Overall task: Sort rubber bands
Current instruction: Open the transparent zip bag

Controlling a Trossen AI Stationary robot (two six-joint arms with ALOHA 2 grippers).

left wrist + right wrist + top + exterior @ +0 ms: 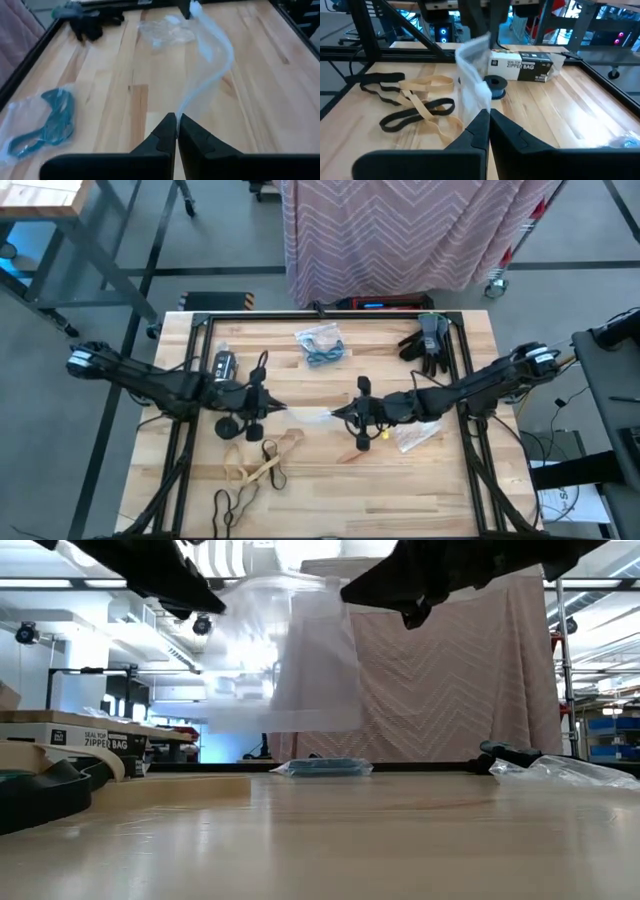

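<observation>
Although both arms are busy with a clear zipper bag [310,416] stretched between them, the left gripper [176,131] pinched shut on one edge and the right gripper [487,122] shut on the other, the rubber bands [262,468] lie loose on the table [400,490] just below the left gripper; light, floppy and tangled, they should lift best by a single loop's free end.
</observation>
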